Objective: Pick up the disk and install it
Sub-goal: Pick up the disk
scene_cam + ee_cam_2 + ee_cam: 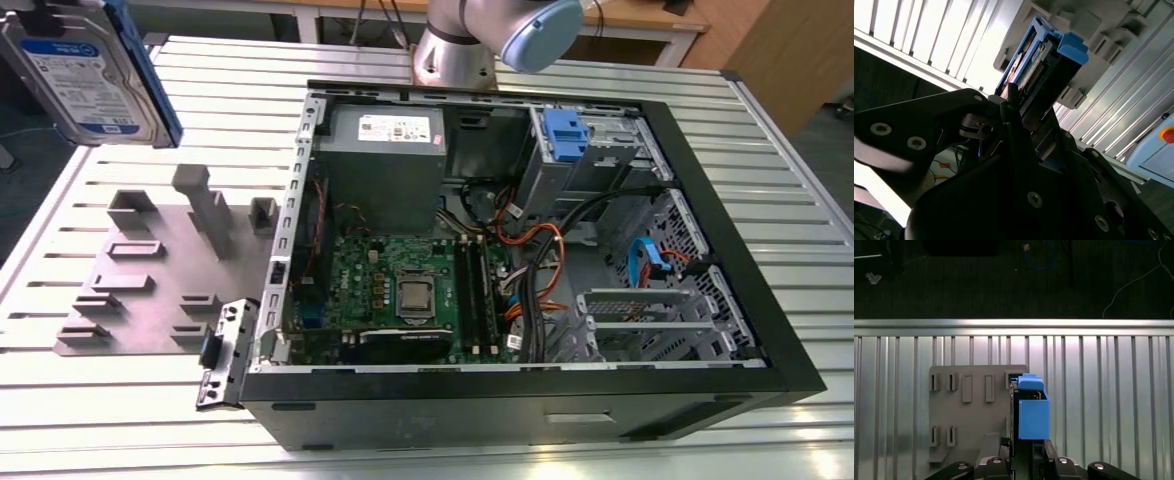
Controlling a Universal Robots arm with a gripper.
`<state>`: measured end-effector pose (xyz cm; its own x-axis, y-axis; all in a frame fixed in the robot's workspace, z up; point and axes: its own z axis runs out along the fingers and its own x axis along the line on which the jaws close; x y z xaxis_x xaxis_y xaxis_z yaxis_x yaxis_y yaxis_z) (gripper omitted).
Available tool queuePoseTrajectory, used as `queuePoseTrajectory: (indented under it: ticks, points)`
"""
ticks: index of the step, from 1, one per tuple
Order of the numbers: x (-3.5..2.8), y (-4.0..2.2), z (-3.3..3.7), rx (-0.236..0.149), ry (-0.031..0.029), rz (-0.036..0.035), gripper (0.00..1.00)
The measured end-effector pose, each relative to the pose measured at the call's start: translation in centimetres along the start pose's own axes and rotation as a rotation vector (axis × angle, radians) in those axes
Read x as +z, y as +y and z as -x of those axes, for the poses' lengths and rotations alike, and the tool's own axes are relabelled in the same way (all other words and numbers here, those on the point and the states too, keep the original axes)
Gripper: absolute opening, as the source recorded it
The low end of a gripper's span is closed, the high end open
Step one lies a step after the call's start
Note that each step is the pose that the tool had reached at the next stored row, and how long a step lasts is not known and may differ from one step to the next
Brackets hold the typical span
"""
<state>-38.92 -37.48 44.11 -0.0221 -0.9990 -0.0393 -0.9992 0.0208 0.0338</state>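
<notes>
The pickup looks done, as the tool [1026, 457] is clamped on the disk [1031, 410], which hangs clear above the grey holder plate [974, 425] near an edge of the surface [1104, 400], while installing it in the open computer case [507, 395] is left.

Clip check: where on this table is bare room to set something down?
Bare ribbed metal table lies in front of the grey slotted fixture plate and, at the exterior view's right, past the open black computer case. The case interior is crowded.
</notes>
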Motion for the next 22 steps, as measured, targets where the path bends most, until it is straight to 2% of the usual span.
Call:
queuePoseTrajectory:
  ticks: [22]
  points:
    - [-3.63,0.12,0.14,0.000,0.0000,0.0000,0.35]
